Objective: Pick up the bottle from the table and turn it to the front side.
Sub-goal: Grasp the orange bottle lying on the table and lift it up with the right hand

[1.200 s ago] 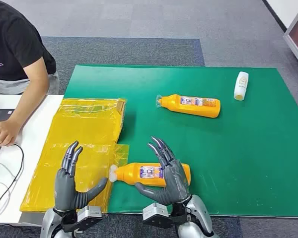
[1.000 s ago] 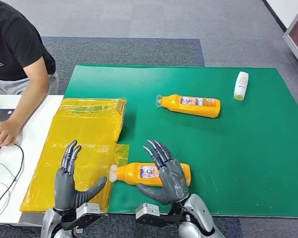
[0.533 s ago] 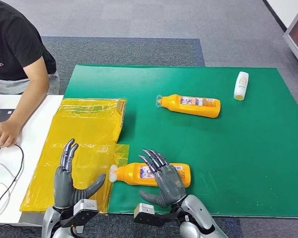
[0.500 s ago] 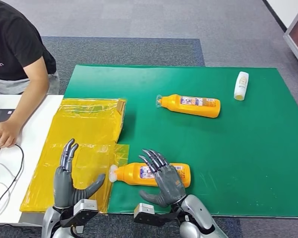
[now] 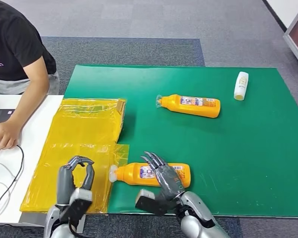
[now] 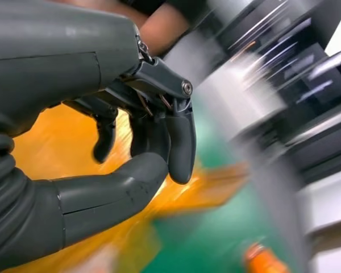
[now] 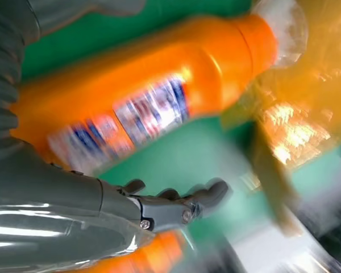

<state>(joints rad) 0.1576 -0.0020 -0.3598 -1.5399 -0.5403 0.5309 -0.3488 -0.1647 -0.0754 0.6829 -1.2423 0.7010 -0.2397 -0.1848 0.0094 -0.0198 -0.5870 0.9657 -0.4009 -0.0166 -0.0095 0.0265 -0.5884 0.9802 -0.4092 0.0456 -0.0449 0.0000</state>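
Where it lies flat, the orange bottle (image 5: 151,174) — just under the spread, empty right hand (image 5: 165,179).

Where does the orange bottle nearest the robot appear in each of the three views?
Head view: the nearest orange bottle lies on its side at the lower centre, behind the right hand.
Left wrist view: probably only its cap, the blurred pale patch at the lower left edge; too blurred to be sure.
Right wrist view: the bottle runs across the upper half.
Shared landmark: the green mat.
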